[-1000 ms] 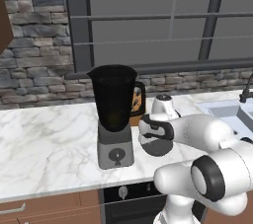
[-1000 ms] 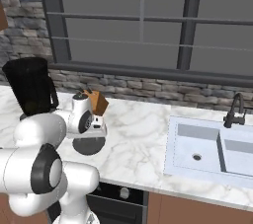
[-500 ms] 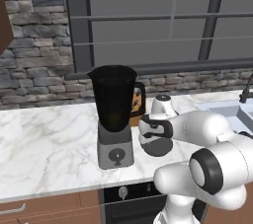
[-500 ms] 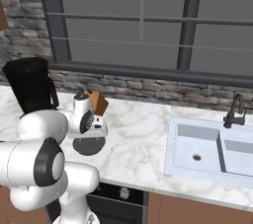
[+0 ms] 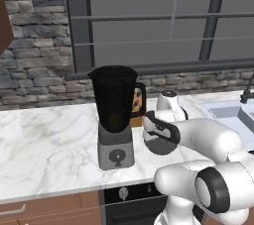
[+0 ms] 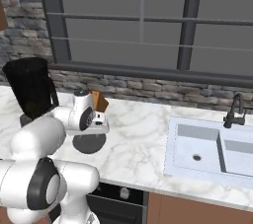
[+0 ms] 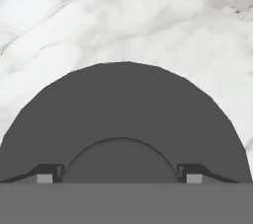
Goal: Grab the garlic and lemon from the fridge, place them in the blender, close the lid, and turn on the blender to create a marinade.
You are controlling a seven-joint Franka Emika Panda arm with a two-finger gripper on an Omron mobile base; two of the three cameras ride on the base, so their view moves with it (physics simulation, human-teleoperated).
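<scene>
The blender (image 5: 116, 115) (image 6: 30, 87) stands on the marble counter, its dark jar open at the top. Just to its right the lid (image 5: 159, 146) (image 6: 90, 142) (image 7: 123, 99) is held just above the counter. My gripper (image 5: 158, 134) (image 6: 97, 130) (image 7: 120, 174) points straight down onto the lid. It is closed on the lid, with its fingertips (image 7: 49, 172) on either side of the lid's raised round centre and against its edges. Garlic and lemon are hidden; a faint yellowish tint shows low in the jar. The fridge is out of view.
A wooden knife block (image 5: 137, 105) (image 6: 100, 102) stands behind the lid against the stone wall. A sink (image 6: 212, 155) with a black faucet (image 6: 234, 112) lies to the right. Bare marble stretches left of the blender and between lid and sink.
The hand has stayed over the lid and risen slightly with it. The arm's elbow has shifted a little. The blender has not moved, but the lid has risen a little with the hand.
</scene>
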